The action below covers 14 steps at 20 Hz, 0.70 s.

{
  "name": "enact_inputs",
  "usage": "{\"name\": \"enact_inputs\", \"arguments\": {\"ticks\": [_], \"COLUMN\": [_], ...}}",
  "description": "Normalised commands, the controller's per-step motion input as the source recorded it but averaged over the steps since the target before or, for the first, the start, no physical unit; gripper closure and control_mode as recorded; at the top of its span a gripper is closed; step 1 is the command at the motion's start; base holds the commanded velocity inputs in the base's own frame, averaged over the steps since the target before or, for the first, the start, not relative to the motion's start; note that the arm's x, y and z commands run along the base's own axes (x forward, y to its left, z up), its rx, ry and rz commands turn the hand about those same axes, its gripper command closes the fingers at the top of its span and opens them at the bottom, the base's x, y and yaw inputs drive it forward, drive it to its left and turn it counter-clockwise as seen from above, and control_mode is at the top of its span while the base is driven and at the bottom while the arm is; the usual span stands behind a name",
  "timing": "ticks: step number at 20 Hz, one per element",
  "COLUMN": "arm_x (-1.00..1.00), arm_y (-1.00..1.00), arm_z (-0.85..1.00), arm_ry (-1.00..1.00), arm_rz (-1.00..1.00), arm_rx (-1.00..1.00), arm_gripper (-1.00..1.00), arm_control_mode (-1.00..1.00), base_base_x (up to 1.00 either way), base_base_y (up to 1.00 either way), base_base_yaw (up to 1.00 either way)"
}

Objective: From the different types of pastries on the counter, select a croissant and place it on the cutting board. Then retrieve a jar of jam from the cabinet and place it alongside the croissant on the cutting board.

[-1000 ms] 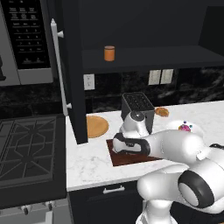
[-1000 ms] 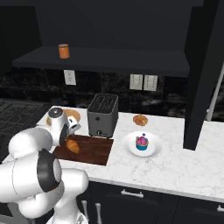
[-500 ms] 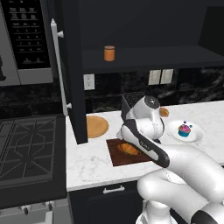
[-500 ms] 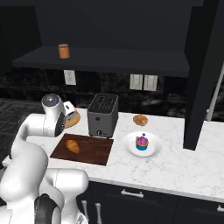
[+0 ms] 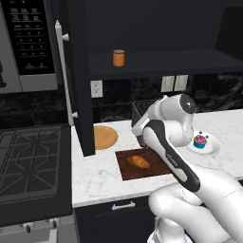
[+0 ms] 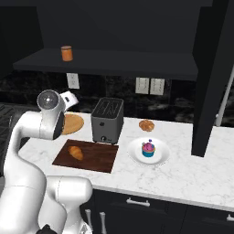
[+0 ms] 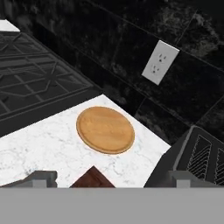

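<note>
croissant [image 5: 139, 162]: lies on board [image 5: 152, 168], first step looks done
tool [image 7: 111, 178]: jaws apart, empty
jam [image 5: 118, 58]: on cabinet shelf, to fetch next

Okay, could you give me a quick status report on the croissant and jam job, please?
Gripper open, empty, raised over the counter. Croissant lying on the cutting board. Jar of jam on the cabinet shelf, door open, path looks unobstructed.

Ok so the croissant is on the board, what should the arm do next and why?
Probably raise the open hand toward the jar of jam on the cabinet shelf: the croissant already lies on the cutting board, and the jar stands untouched.
</note>
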Motion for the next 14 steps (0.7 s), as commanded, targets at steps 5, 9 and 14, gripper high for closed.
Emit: {"name": "enact_inputs", "arguments": {"ticks": [5,9,14], "arm_x": [-0.14,0.00,0.00], "arm_y": [-0.07,-0.06,-0.12], "arm_z": [1.00,1.00,1.00], "arm_ry": [-0.29,-0.21,-0.06], "arm_rz": [-0.01,0.00,0.00], "arm_rx": [0.03,0.01,0.09], "arm_gripper": [-1.00,-1.00,-1.00], "arm_control_mode": [-1.00,-1.00,-1.00], "base_base_x": [0.00,0.00,0.00], "base_base_y": [0.00,0.00,0.00], "base_base_yaw": [0.00,0.00,0.00]}}
